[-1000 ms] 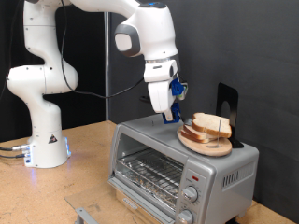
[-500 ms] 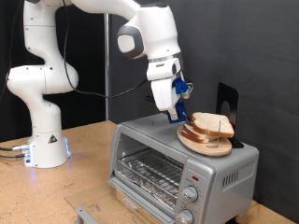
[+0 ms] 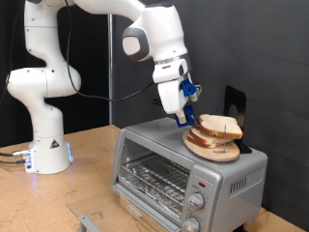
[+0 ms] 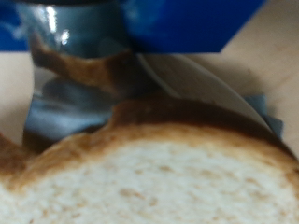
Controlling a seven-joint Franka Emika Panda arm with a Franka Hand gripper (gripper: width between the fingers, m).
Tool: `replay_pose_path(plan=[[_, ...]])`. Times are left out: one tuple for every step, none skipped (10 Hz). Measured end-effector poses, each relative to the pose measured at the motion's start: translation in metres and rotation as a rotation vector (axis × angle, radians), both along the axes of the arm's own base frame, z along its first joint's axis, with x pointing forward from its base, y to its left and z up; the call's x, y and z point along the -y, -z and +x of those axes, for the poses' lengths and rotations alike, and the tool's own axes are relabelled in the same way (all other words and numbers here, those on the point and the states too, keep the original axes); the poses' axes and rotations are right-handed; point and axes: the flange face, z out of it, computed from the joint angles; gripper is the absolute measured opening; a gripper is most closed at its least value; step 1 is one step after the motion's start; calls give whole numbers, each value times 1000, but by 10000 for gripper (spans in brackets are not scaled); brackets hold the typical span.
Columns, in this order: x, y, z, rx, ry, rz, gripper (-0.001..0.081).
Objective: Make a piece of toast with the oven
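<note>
Exterior view: piece of toast (image 3: pixel 218 126) is against metal tool held by gripper (image 3: pixel 184 118) above wooden plate (image 3: pixel 209 150) atop oven (image 3: pixel 183 174), not yet loaded.

Bright, even indoor light fills the exterior view, the white robot arm (image 3: pixel 43 87) almost glowing against a dark backdrop. Soft highlights sit on the oven (image 3: pixel 188 164)'s silver top and glass door, with only faint shadows on the wooden table (image 3: pixel 87 184). The wrist view is heavily blurred: the piece of toast (image 4: pixel 159 173) fills it, far too close to focus, crust smeared.
</note>
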Motion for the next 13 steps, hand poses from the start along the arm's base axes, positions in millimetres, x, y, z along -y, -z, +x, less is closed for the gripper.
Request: replay_pose_path(plan=[[0,-2,-1,26,3,20,400],[0,-4,-3,54,10,36,400],[1,-6,-7,74,18,47,400],[2,-8,-10,83,23,54,400],[4,-11,-14,88,23,62,400],[5,-12,-18,87,26,65,400],[7,-13,-22,83,31,69,400],[9,-13,-26,74,36,71,400],[11,-14,-30,69,42,73,400],[14,-15,-33,66,48,74,400],[16,-15,-36,66,55,76,400],[20,-16,-38,66,60,77,400],[23,-17,-40,68,64,79,400]])
